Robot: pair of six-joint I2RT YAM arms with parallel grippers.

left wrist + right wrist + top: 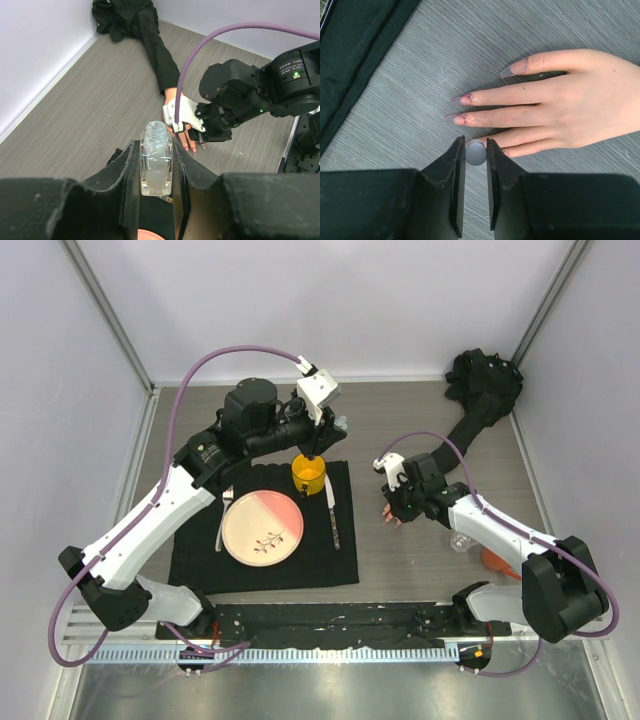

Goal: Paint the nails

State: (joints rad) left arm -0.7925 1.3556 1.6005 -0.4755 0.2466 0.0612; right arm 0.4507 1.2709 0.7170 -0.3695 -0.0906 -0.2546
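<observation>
The left gripper is clamped on a small clear bottle, one finger against each flat side. The bottle stands upright with its neck uncapped and cloudy liquid inside. From above, this gripper hangs over a yellow cup at the far edge of a black mat. The mat also carries a pink-and-cream plate, with a fork on its left and a knife on its right.

To the right, well apart from the bottle, the mannequin hand lies flat on the table, fingers spread. Its black sleeve trails off to the far right corner.

The right gripper hovers over the fingertips, its jaws closed on a small grey round cap. The nails are long and pointed, with purplish smears at their bases. In the right wrist view three of them lie just beyond the jaw tips. Two point left above the left jaw and one sits higher, to the right. The next finger's tip runs in under the cap, so its nail is hidden. The last fingertip lies just beside the right jaw.

The table is grey wood-grain, and plain white walls close it in on three sides.
</observation>
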